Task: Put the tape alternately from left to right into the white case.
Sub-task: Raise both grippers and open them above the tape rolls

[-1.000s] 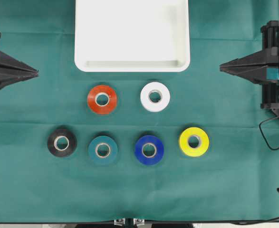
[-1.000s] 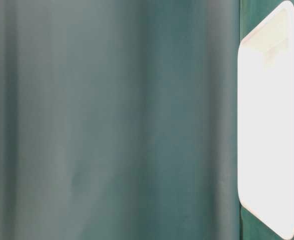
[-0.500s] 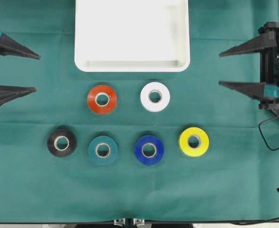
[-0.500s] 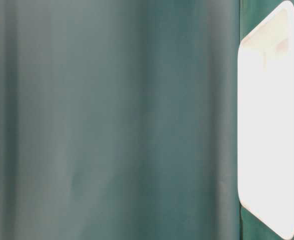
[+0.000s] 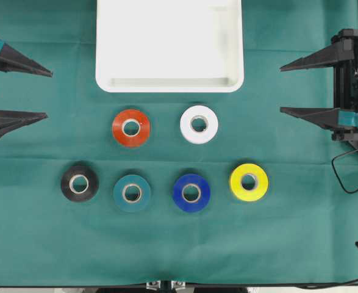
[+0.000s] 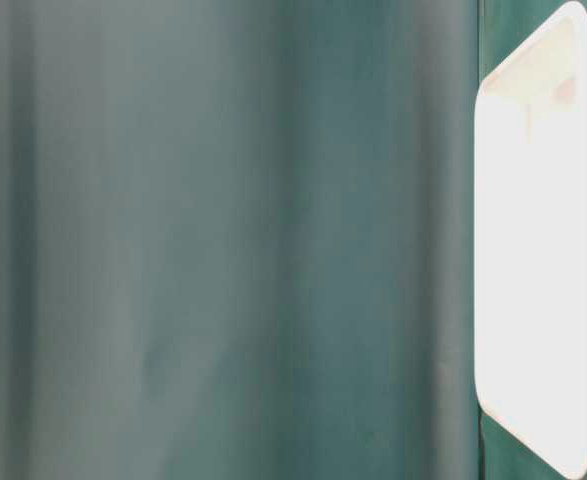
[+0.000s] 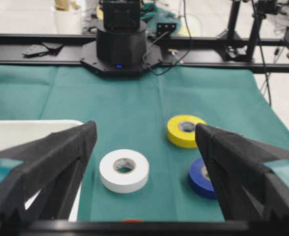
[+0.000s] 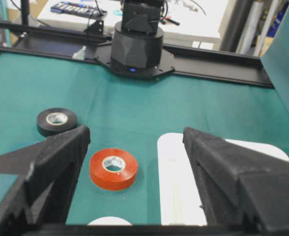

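Observation:
Six rolls of tape lie flat on the green cloth: red-orange (image 5: pixel 118 127) and white (image 5: pixel 186 124) behind, black (image 5: pixel 66 183), teal (image 5: pixel 119 193), blue (image 5: pixel 179 193) and yellow (image 5: pixel 236 182) in front. The white case (image 5: pixel 169 85) stands behind them with nothing in it. My left gripper (image 5: pixel 48 94) is open at the left edge, far from every roll. At the right edge my right gripper (image 5: pixel 281 90) is open too. The left wrist view looks between the jaws at the white roll (image 7: pixel 110 174). The right wrist view shows the red-orange roll (image 8: pixel 97 174) beside the case (image 8: pixel 183 187).
Green cloth covers the whole table. A black cable (image 5: pixel 344 174) loops at the right edge. Each wrist view shows the opposite arm's black base (image 7: pixel 120 46) at the far side. The table-level view is mostly blurred cloth with the case (image 6: pixel 533 250) at its right.
Both grippers went from shut to open about a second ago and have held still since. No roll has moved.

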You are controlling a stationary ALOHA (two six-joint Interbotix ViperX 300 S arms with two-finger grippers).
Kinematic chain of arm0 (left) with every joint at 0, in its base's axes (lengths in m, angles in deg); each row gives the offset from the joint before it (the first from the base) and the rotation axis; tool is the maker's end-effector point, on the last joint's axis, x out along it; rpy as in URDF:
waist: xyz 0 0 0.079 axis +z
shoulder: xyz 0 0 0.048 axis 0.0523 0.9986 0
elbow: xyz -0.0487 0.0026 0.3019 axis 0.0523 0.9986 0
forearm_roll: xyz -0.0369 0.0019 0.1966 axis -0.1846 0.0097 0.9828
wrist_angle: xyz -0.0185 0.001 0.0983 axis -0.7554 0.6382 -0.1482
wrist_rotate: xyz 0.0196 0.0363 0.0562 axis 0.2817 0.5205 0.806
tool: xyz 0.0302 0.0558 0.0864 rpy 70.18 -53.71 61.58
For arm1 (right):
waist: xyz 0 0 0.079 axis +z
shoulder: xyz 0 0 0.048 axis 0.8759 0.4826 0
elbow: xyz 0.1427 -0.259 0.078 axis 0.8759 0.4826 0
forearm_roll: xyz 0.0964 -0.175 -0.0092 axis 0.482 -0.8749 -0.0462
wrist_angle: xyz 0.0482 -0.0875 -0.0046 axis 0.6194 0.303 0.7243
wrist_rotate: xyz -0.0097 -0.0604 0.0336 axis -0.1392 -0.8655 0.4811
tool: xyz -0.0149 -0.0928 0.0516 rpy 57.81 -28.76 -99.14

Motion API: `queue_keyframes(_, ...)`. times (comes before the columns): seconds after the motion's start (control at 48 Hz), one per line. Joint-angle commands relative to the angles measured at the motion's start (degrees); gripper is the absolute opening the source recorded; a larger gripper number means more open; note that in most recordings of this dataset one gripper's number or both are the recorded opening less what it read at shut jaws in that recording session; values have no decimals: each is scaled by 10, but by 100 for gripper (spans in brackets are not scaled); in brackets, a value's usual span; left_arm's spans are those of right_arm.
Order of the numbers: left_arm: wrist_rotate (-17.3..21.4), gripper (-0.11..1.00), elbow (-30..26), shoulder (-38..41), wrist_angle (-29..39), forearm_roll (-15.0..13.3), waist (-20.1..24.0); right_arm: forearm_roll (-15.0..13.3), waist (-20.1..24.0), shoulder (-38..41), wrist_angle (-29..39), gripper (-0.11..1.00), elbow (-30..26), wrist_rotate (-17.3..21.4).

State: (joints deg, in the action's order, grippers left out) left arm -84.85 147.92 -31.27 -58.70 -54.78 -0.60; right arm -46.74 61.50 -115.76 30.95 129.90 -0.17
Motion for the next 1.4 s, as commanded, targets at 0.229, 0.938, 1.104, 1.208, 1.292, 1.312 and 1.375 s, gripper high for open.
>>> queue_keyframes(0.229,-2,66,-18,4,40,-4,-2,-1,1,27,26,86,-29,32)
queue_keyframes(0.938,-30,65,-109,168,177,-3,31,-1,-11,123,127,86,-103,38)
queue_keyframes(1.104,-31,65,-137,228,213,-4,31,-1,-13,156,166,86,-121,40)
queue_keyframes(1.208,-31,65,-155,258,221,-3,31,-1,-14,182,183,86,-134,40)
queue_keyframes(1.292,-31,65,-167,279,230,-3,31,0,-15,206,193,86,-141,40)
queue_keyframes(1.312,-31,65,-171,284,234,-3,31,-1,-15,211,195,86,-143,40)
queue_keyframes(1.375,-31,65,-182,300,247,-4,32,-1,-15,228,200,86,-149,40)
